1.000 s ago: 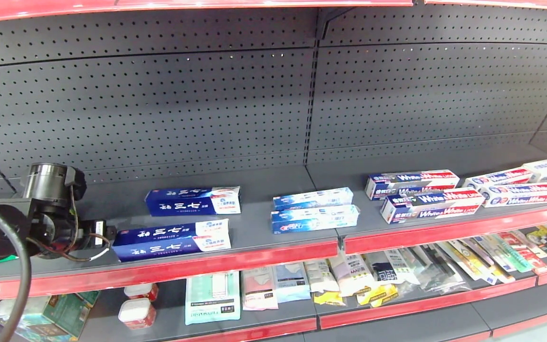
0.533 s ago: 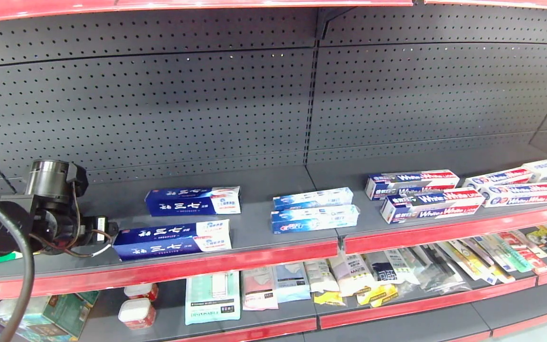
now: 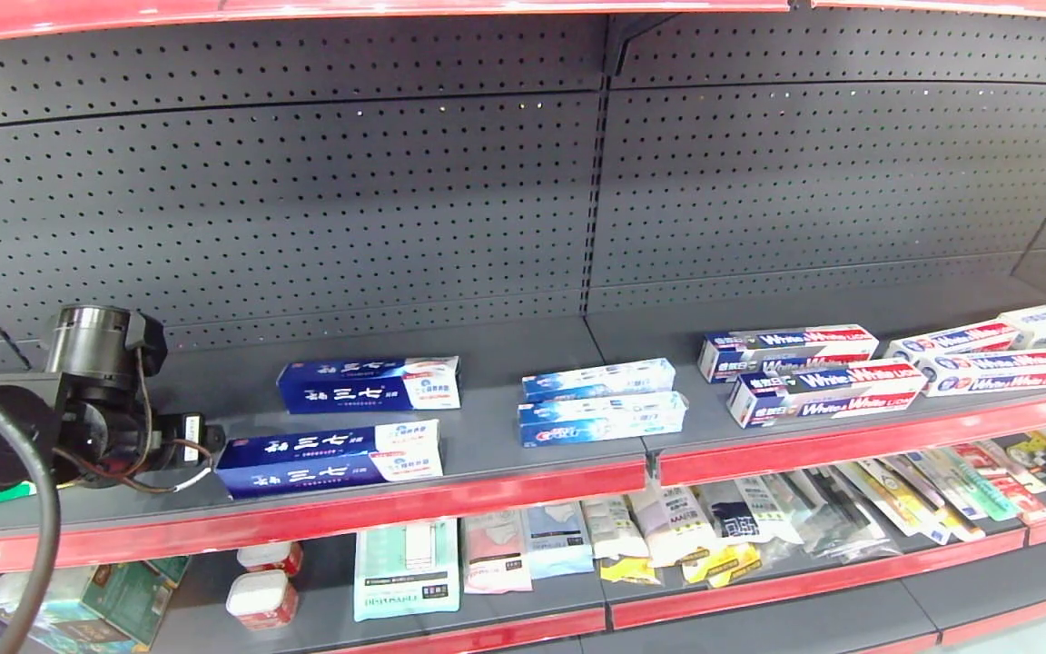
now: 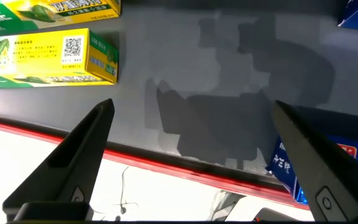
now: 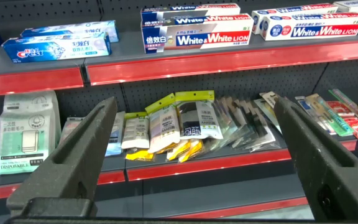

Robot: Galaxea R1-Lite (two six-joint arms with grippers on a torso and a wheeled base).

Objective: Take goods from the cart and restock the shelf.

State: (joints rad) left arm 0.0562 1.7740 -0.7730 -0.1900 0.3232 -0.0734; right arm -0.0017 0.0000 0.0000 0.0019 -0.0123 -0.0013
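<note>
My left arm [image 3: 87, 409] rests over the left end of the grey shelf [image 3: 505, 354], beside the front dark blue toothpaste box [image 3: 328, 459]. A second dark blue box [image 3: 369, 383] lies behind it. In the left wrist view my left gripper [image 4: 192, 107] is open above bare shelf, with nothing between its fingers. Green and yellow toothpaste boxes [image 4: 48, 59] lie to one side of it and the dark blue box [image 4: 291, 168] to the other. My right gripper [image 5: 196, 102] is open and empty, held back from the shelf front.
Two light blue boxes [image 3: 602, 418] and several white, red and blue boxes [image 3: 827, 391] lie further right on the shelf. A red edge strip [image 3: 396, 509] runs along its front. The lower shelf holds packets [image 3: 668, 531] and small jars [image 3: 261, 599]. Perforated panel [image 3: 350, 200] behind.
My left arm has risen slightly over the shelf's left end. The boxes have not moved.
</note>
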